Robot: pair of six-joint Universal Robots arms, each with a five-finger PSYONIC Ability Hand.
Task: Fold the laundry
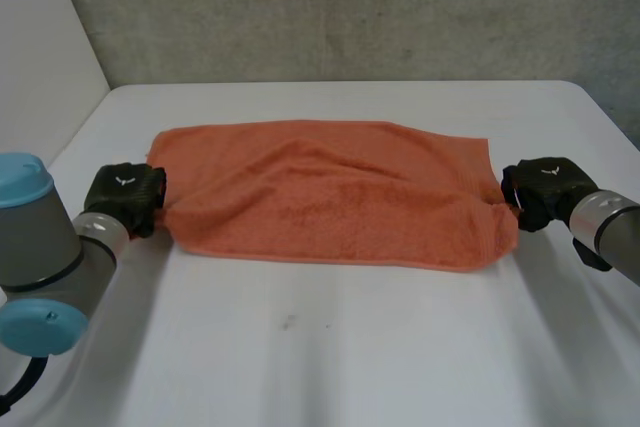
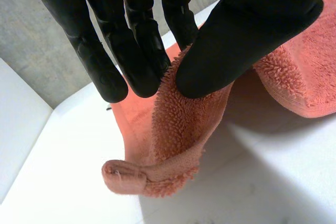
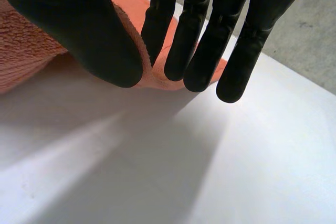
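An orange terry towel [image 1: 330, 197] lies folded across the middle of the white table [image 1: 330, 347], its long sides running left to right. My left hand [image 1: 125, 197] is at the towel's left end; in the left wrist view its thumb [image 2: 236, 40] and straight fingers [image 2: 142, 51] pinch the towel's edge [image 2: 178, 124], whose hemmed corner [image 2: 126, 177] droops onto the table. My right hand [image 1: 545, 192] is at the towel's right end. There its thumb [image 3: 89, 30] and fingers [image 3: 194, 40] pinch the towel's edge [image 3: 152, 77] just above the table.
A grey wall [image 1: 350, 7] runs behind the table's far edge. A pale panel [image 1: 40, 47] stands at the far left. Bare tabletop spreads in front of the towel.
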